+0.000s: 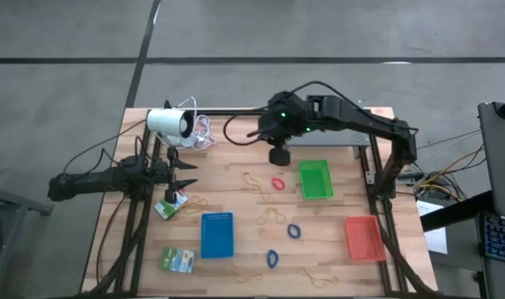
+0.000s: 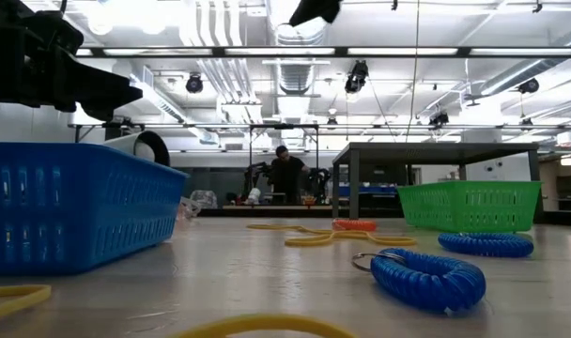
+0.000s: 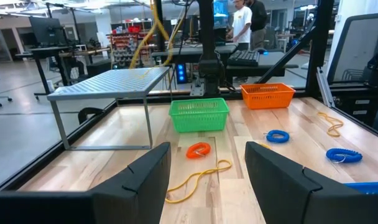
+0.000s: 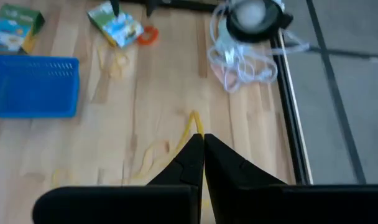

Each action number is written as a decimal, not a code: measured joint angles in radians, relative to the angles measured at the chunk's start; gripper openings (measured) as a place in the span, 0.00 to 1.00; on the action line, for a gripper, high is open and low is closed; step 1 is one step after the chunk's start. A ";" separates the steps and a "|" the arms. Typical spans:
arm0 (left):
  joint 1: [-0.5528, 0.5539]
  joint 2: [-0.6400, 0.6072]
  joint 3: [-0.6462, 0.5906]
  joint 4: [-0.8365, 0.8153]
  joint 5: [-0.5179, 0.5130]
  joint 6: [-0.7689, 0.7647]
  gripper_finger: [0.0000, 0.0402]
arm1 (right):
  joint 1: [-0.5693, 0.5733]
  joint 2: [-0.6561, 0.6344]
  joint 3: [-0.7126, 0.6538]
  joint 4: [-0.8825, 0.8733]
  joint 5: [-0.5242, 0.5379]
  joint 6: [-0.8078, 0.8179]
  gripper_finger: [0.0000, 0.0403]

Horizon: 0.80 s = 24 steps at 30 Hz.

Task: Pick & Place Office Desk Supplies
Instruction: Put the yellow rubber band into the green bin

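Across the pale wooden tabletop (image 1: 236, 178) the largest items are three plastic mesh trays: a blue one (image 1: 217, 234) near the front, a green one (image 1: 316, 179) toward the right arm's side and a red-orange one (image 1: 363, 237) at the front right corner. A grey perforated metal stand (image 3: 114, 83) is clear in the left wrist and low views. A white cylinder (image 1: 169, 122) with tangled cable lies at the back left. Two green-and-white flat packets rest on the left side: one (image 1: 171, 205) just under the left pincer (image 1: 188, 174), the other (image 1: 177, 260) near the front edge. Small blue coiled loops (image 1: 294, 230), a red loop (image 1: 278, 183) and thin yellow rubber bands (image 1: 254, 181) are scattered between the trays; their fine outlines are hard to make out from above. The left pincer stands part open, holding nothing. The right pincer (image 4: 203, 149) hangs above the back centre, fingers pressed together, holding a yellow rubber band.
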 joint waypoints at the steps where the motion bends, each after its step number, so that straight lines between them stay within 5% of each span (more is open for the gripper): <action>1: 0.000 0.000 0.000 0.000 0.000 0.000 0.53 | 0.006 -0.013 -0.001 -0.027 0.007 0.016 0.02; 13: 0.000 0.000 0.000 0.000 0.000 0.000 0.53 | 0.038 -0.181 -0.065 -0.274 0.022 0.263 0.02; 24: 0.000 0.000 0.000 0.000 0.000 0.000 0.53 | 0.066 -0.403 -0.325 -0.286 0.072 0.443 0.02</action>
